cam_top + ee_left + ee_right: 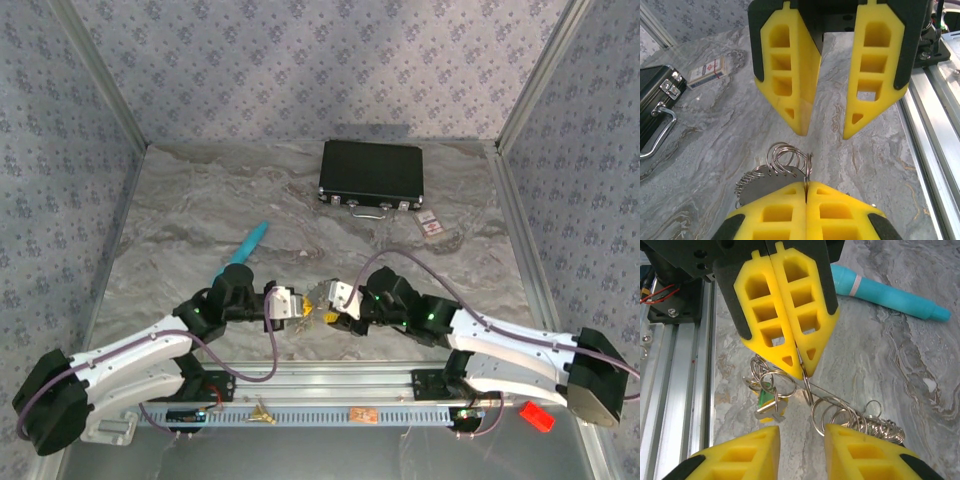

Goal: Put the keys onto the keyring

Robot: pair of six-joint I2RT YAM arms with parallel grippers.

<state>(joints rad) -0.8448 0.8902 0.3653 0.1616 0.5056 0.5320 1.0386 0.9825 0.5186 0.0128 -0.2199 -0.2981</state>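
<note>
My left gripper [806, 186] is shut on the thin silver wire of the keyring [832, 392], well above the marble table top. Several small silver rings [786, 159] are threaded around the edge of a flat grey disc. Below the left fingertips [802, 367] hangs a bunch of rings with a small key [771, 410] with a yellowish head and a green tag [762, 396]. My right gripper [801, 435] faces the left one, a short way off, open with nothing between its fingers; the rings lie beside its right finger [855, 445]. From above, both grippers [290, 303] [335, 298] meet at the table's near middle.
A teal tube [245, 245] lies behind the left arm. A black case [370, 175] stands at the back, with a small card box [430, 225] to its right. The aluminium rail [320, 410] runs along the near edge, with small gold pieces [262, 411] on it.
</note>
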